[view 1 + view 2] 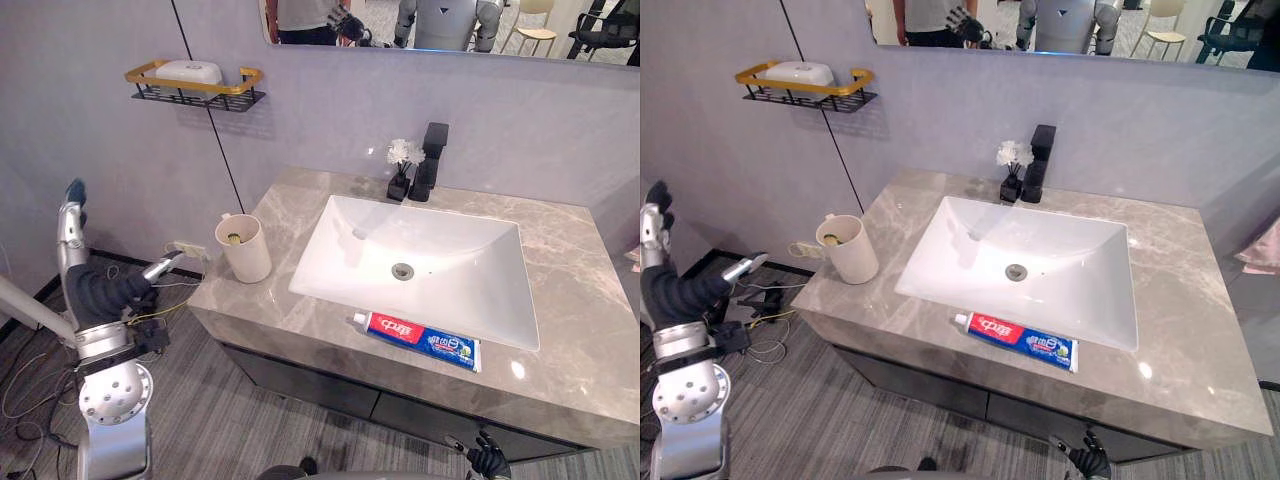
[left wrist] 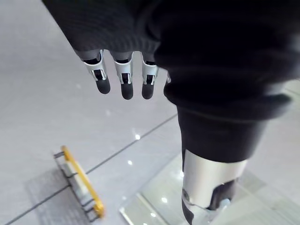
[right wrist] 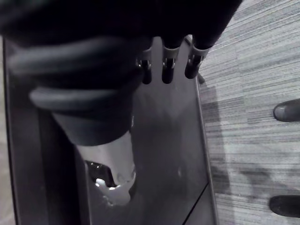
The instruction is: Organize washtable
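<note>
Status: barely started, by my read. Toothpaste tube [image 1: 416, 338] lies flat on the counter [image 1: 580, 330] at the sink's [image 1: 450, 250] 6 o'clock, right along the basin's front rim, cap end toward the left. Nothing is touching it.

Cup [image 1: 245, 248] stands upright at the sink's 9 o'clock, near the counter's left edge, well apart from the tube. There is something small and yellow-green inside; I can't tell what.

Faucet [image 1: 430, 160] is at 12 o'clock, with a little vase of white flowers [image 1: 403, 165] just beside it. These look fine where they are.

Wall shelf [image 1: 150, 72] is up at 10 o'clock and carries a white soap [image 1: 188, 71]. No action needed there, I'd guess.

What's left, as I judge it: the tube needs a home, likely upright in the cup. That is a pick at 6 o'clock and a drop at 9.

Hands:
- Left hand [image 1: 92, 283] is raised off the counter's left end, at the cup's 8 o'clock and clear of it. Its fingers [image 2: 127, 75] are straight and the thumb is splayed out. It is empty and touches nothing.
- Right hand [image 1: 488, 460] hangs low below the counter's front edge, at the tube's 5 o'clock, in front of the dark cabinet [image 3: 168, 154]. Its fingers are relaxed with nothing in them.
- A person's shoes [image 3: 286, 111] are on the floor nearby.
</note>
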